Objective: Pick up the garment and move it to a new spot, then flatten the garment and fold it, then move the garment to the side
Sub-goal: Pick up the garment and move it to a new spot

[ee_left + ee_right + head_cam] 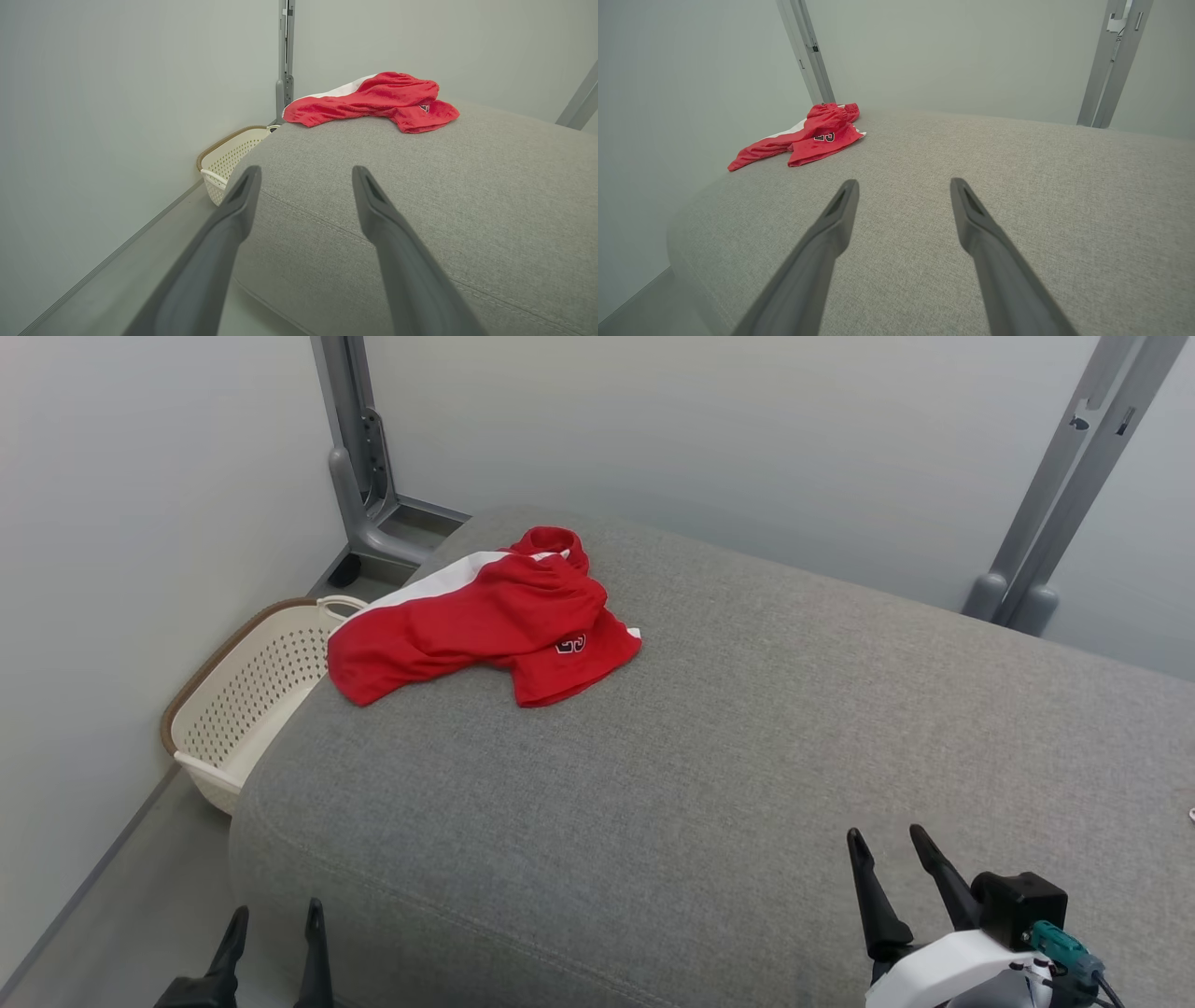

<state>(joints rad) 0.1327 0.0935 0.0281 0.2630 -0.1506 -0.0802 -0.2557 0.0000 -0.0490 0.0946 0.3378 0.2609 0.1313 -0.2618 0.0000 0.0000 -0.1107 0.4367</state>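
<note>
Currently, red garment (476, 625) crumpled at far-left corner of grey cushion (747, 756), left end effector (276, 907) spread, empty, right end effector (885, 833) likewise.

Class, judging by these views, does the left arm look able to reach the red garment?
Probably yes: the left end effector is open, and only bare cushion lies between it and the garment.

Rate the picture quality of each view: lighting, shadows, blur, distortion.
Head view: soft, even light, no glare; the red garment casts only a faint shadow on the grey cushion. Left wrist view: wide-angle stretch makes the left hand loom large. Right wrist view: same stretch on the right hand; cushion weave looks crisp.
</note>
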